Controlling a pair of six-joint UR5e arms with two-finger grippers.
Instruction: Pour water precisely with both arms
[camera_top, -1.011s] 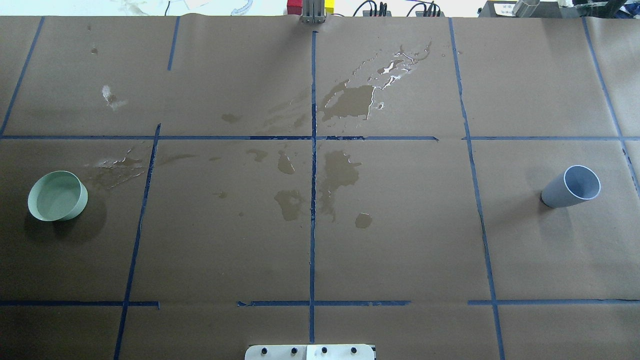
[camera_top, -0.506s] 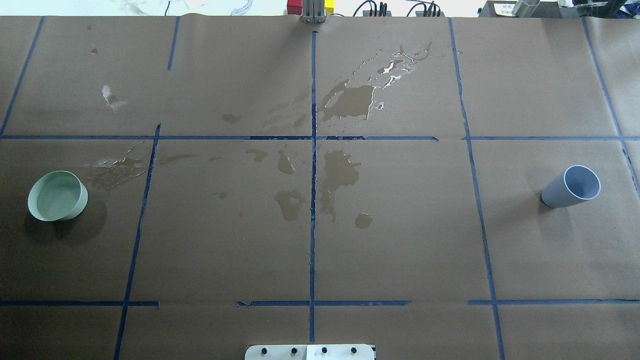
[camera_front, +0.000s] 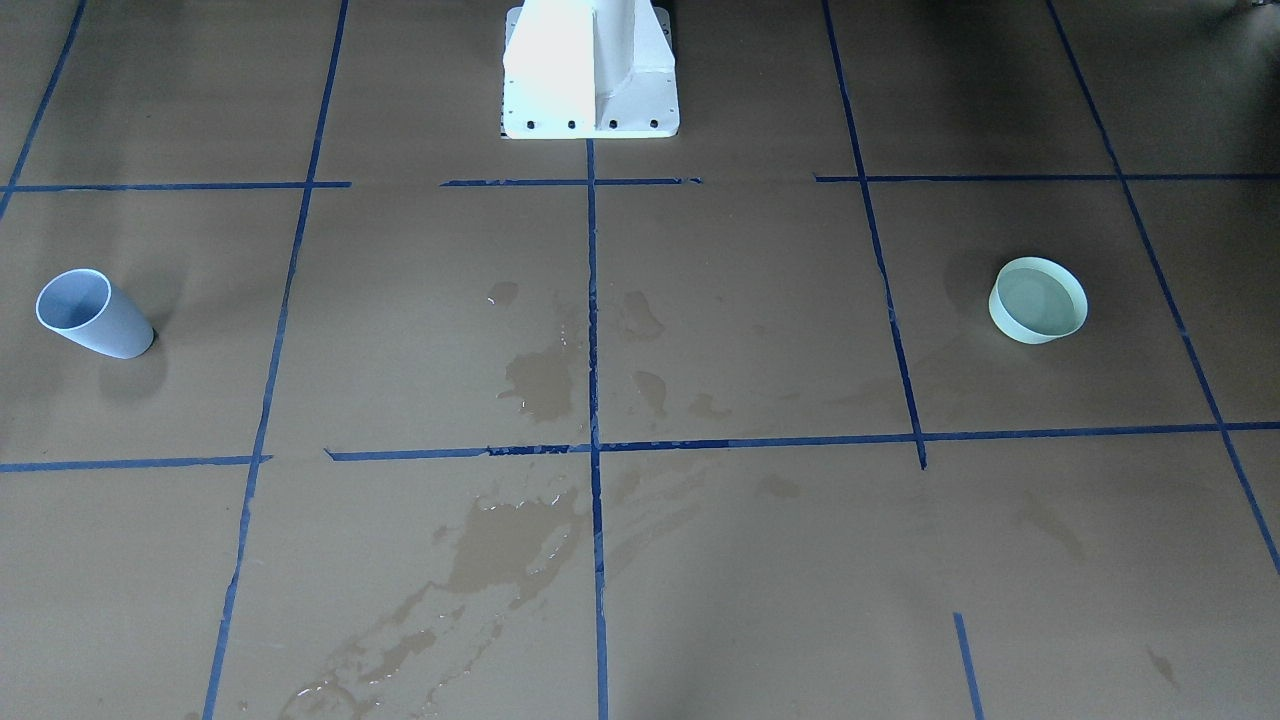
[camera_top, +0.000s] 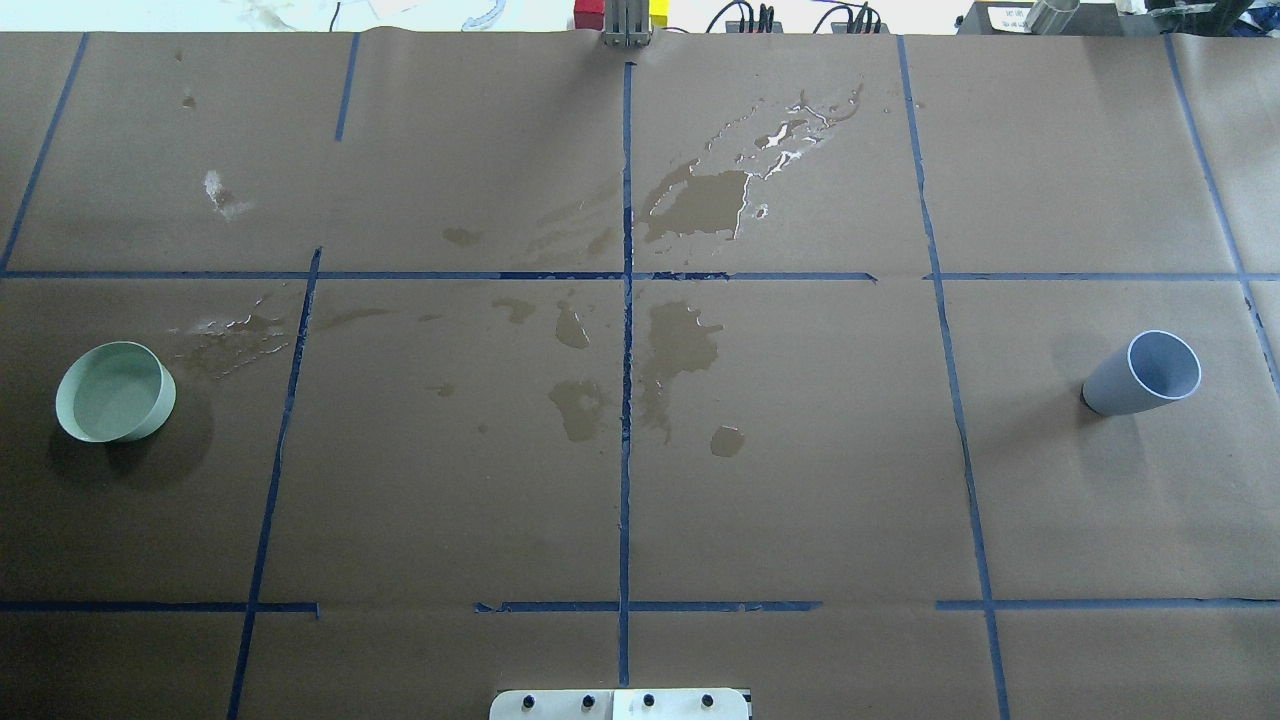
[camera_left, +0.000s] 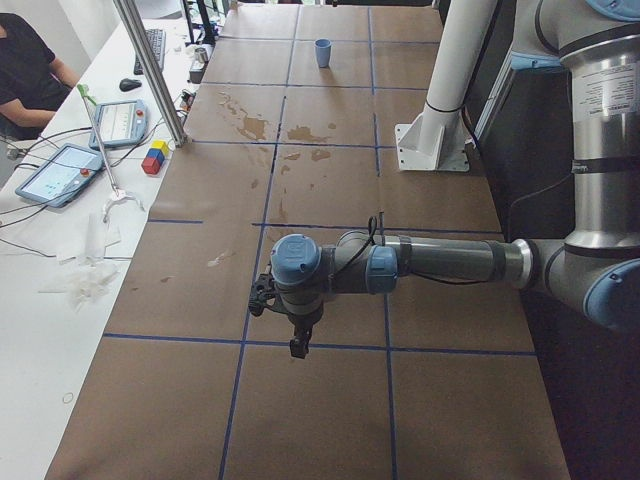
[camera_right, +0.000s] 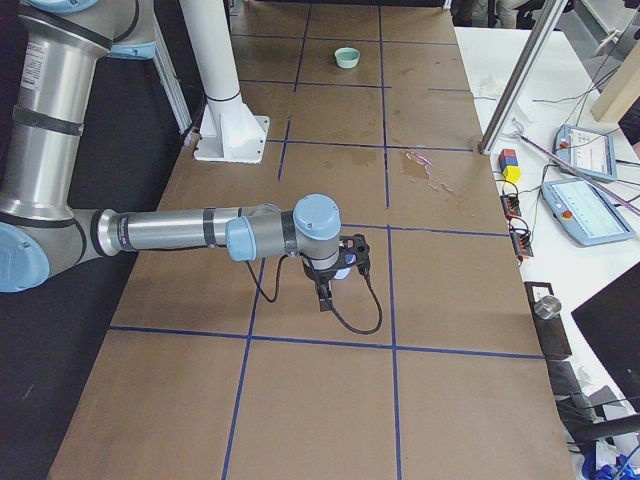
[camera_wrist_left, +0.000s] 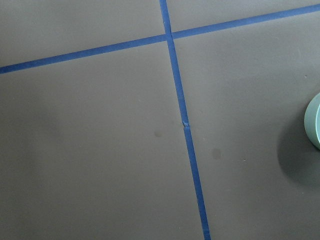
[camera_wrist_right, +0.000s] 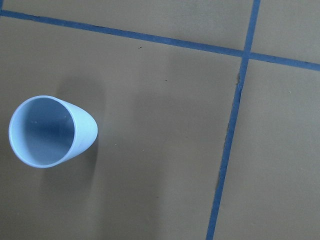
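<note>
A pale blue cup (camera_top: 1145, 373) stands upright on the brown paper at the right, also visible in the front view (camera_front: 90, 313) and from above in the right wrist view (camera_wrist_right: 50, 131). A shallow green bowl (camera_top: 115, 392) sits at the far left (camera_front: 1038, 300); only its edge (camera_wrist_left: 315, 120) enters the left wrist view. I cannot make out the water in either vessel. My left gripper (camera_left: 297, 347) hangs over the paper on the near arm, and my right gripper (camera_right: 322, 298) hangs high over the paper at the right. Both show only in the side views, so I cannot tell whether they are open or closed.
Dark wet stains (camera_top: 690, 205) spread over the middle and far part of the paper. Blue tape lines (camera_top: 626, 400) divide it into squares. The white pedestal (camera_front: 590, 70) stands at the robot's side. Tablets, coloured blocks (camera_left: 155, 157) and a seated person (camera_left: 25, 70) are along the operators' edge.
</note>
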